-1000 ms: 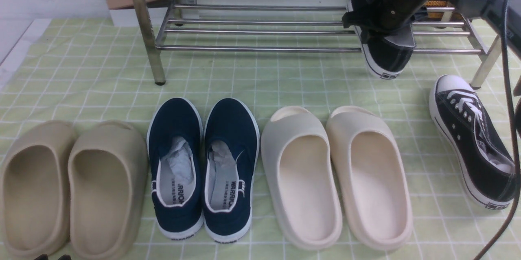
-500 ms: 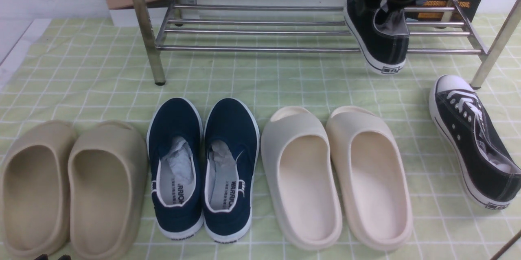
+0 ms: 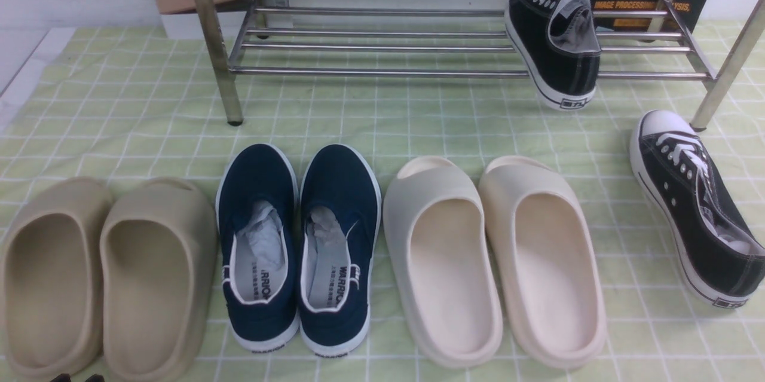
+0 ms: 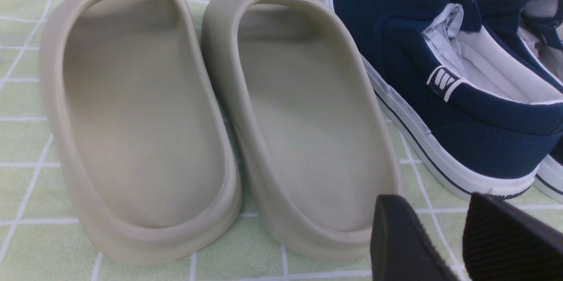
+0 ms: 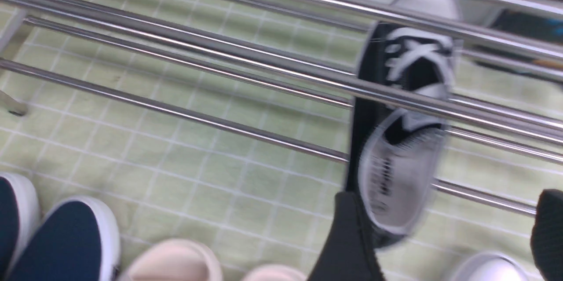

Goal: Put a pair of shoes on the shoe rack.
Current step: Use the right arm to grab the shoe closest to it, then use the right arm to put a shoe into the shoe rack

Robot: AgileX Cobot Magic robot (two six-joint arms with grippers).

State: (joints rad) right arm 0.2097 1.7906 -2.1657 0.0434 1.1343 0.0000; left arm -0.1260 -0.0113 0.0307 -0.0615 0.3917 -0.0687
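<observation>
Black sneakers showing white laces, silver rack gleaming, navy slip-ons showing white soles, beige slides lower left, cream slides centre, green cloth carrying white grid.

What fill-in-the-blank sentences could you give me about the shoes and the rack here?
1. Only ___ black sneaker sits on the rack.
2. The other black sneaker lies on the ___ checked cloth.
3. The navy slip-ons stand ___ the beige slides and the cream slides.
Missing words: one, green, between.
</observation>
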